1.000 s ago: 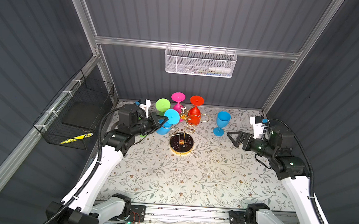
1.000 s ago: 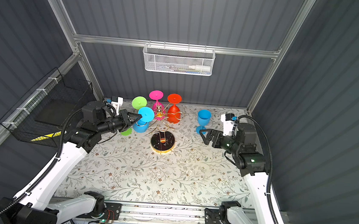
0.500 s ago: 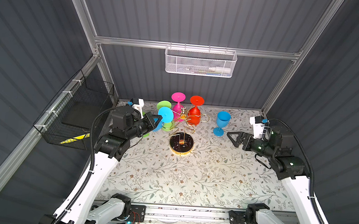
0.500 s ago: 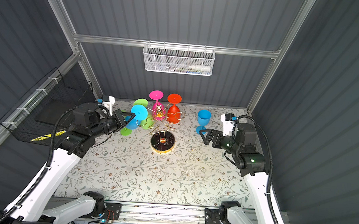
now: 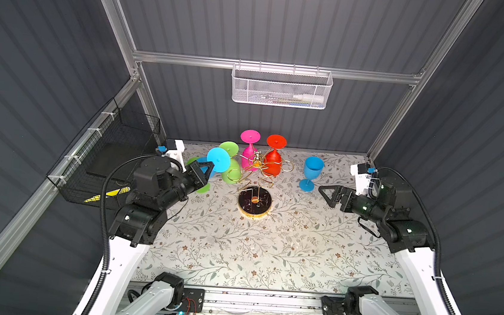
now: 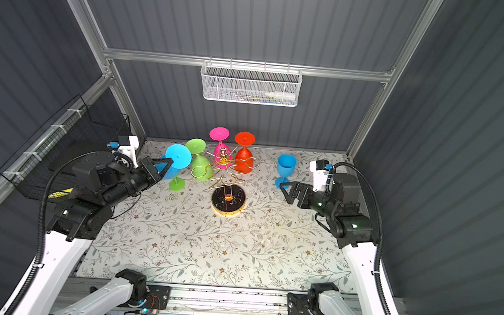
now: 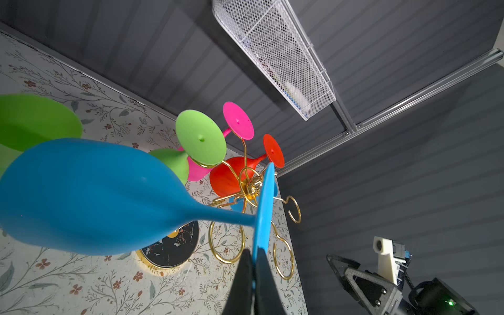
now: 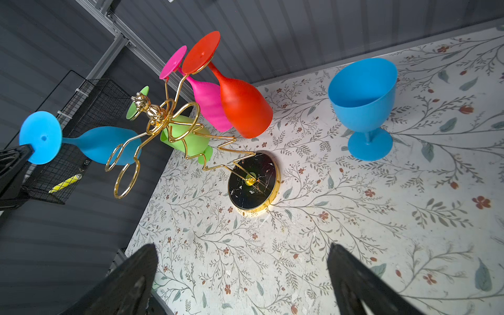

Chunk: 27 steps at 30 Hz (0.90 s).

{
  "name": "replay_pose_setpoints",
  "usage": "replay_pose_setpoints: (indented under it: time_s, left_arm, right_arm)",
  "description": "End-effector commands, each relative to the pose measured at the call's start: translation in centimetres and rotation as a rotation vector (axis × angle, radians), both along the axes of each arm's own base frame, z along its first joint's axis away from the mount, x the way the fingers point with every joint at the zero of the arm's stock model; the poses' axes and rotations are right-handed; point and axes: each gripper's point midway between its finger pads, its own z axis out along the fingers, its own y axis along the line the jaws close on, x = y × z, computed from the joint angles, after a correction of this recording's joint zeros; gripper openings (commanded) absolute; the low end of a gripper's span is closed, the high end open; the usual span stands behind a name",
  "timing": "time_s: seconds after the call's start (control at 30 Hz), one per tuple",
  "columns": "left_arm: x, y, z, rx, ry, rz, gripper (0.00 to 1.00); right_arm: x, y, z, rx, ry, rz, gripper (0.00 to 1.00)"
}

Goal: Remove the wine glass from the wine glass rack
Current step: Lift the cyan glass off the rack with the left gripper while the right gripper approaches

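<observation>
A blue wine glass (image 7: 81, 196) hangs in the air on its side, and my left gripper (image 7: 253, 252) is shut on the rim of its round foot (image 5: 218, 159). It is just left of the gold wine glass rack (image 5: 256, 165) and apart from its ring arms. The rack stands on a black marbled base (image 5: 254, 200). Green (image 5: 229, 148), pink (image 5: 250, 136) and red (image 5: 276, 141) glasses hang upside down on it. My right gripper (image 5: 327, 194) stands open and empty over the table, right of the rack. Its fingers (image 8: 351, 275) are wide apart.
A blue goblet (image 5: 311, 173) stands upright on the table to the right of the rack. A green glass (image 6: 176, 184) stands on the table behind the held one. A white mesh basket (image 5: 281, 87) hangs on the back wall and a black wire basket (image 5: 111, 152) on the left wall.
My left gripper has drawn the blue glass leftward, away from the rack's arms. The right arm has not moved.
</observation>
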Motion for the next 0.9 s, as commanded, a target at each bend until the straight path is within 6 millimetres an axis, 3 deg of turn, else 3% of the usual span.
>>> replay_pose_setpoints:
  time_s: [0.0, 0.2, 0.23, 0.47, 0.67, 0.87]
  left_arm:
    - [-2.1, 1.3, 3.4, 0.005, -0.092, 0.028, 0.00]
    - [-3.7, 0.4, 6.7, -0.025, -0.162, -0.046, 0.00]
    - [-4.4, 0.2, 8.7, -0.047, -0.207, -0.070, 0.00]
    - [-4.8, -3.1, 13.0, -0.138, -0.293, -0.273, 0.00]
    - [-4.6, -6.3, 14.5, -0.228, -0.299, -0.496, 0.00]
    - [-5.2, -7.4, 14.7, -0.256, -0.285, -0.595, 0.00]
  right_arm:
    - [-0.3, -0.2, 0.8, -0.019, -0.038, 0.003, 0.99]
    - [0.0, -0.1, 1.9, -0.023, -0.087, 0.009, 0.99]
    - [-0.1, 0.0, 2.2, -0.020, -0.101, 0.020, 0.99]
    - [-0.8, 0.7, 5.4, -0.015, -0.252, 0.072, 0.99]
    - [-2.5, 2.3, 9.9, 0.016, -0.460, 0.152, 0.99]
    - [-4.0, 5.4, 12.5, -0.062, -0.648, 0.234, 0.99]
